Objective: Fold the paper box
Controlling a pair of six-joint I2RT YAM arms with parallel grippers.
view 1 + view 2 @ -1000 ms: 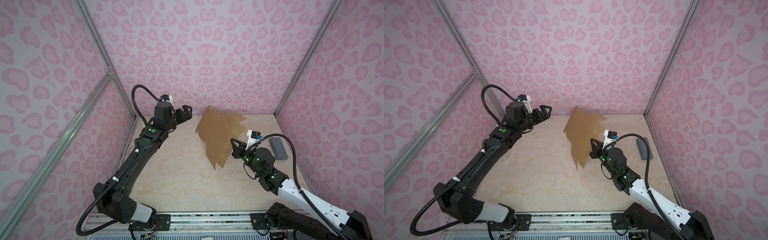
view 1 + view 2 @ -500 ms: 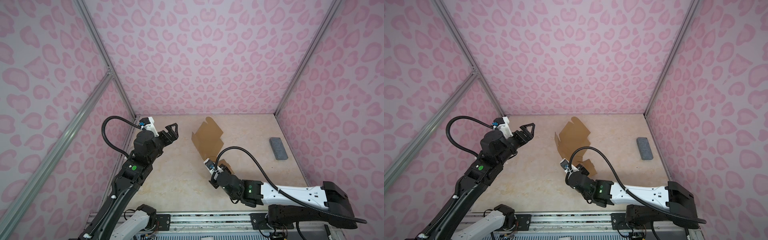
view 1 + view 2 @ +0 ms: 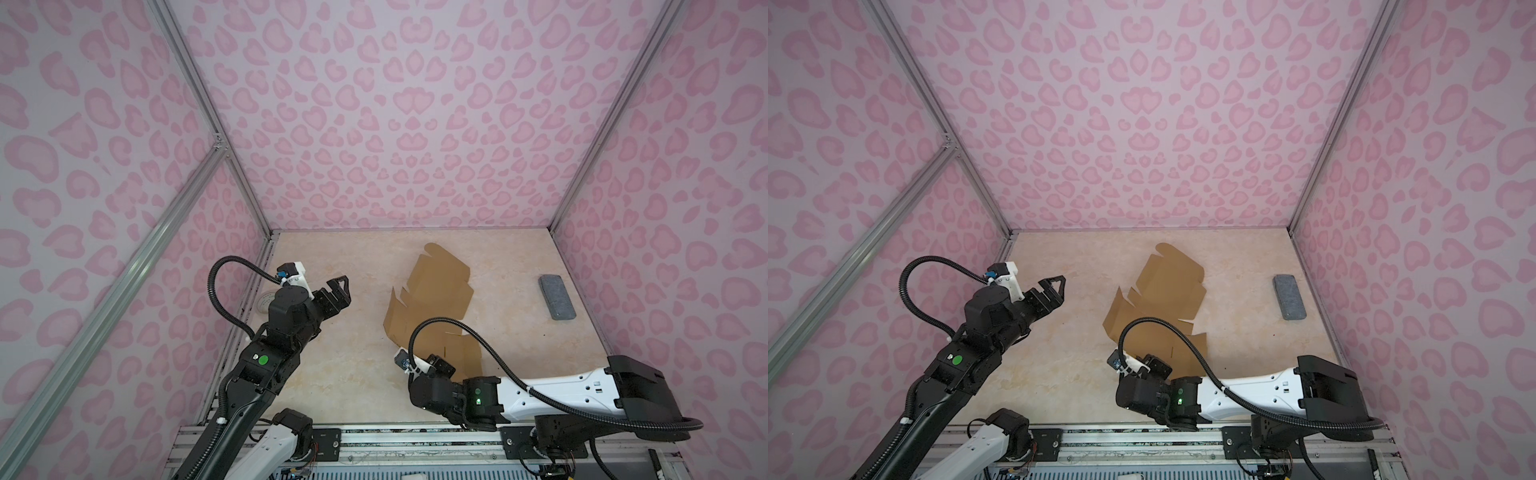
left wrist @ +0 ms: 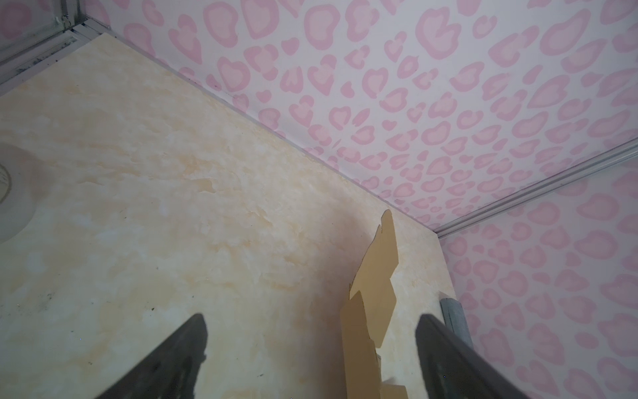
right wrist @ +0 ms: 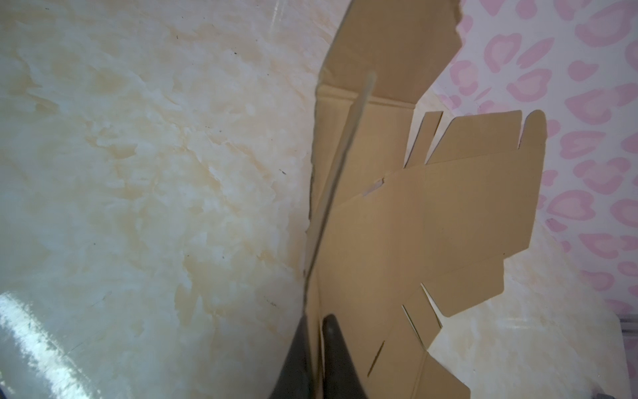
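Note:
The paper box (image 3: 440,291) (image 3: 1167,291) is a brown die-cut cardboard sheet, unfolded, right of the table's middle. Its far part rests on the table and its left side stands up from it. My right gripper (image 3: 441,362) (image 3: 1156,363) is low at the sheet's near edge. In the right wrist view its two dark fingers (image 5: 316,321) are shut on a raised edge of the cardboard (image 5: 431,224). My left gripper (image 3: 338,291) (image 3: 1054,289) hovers well left of the sheet, wide open and holding nothing. From the left wrist the sheet (image 4: 376,286) shows edge-on beyond the open fingers (image 4: 310,321).
A grey rectangular block (image 3: 557,297) (image 3: 1289,296) (image 4: 452,311) lies near the right wall. A clear tape roll (image 3: 266,300) (image 4: 10,197) sits against the left wall behind my left arm. Pink patterned walls close in the marbled table (image 3: 332,365) on three sides.
The right arm has swung down and toward the front edge, bringing the sheet from held up in the air to low on the table. The left arm has drawn back from the far side.

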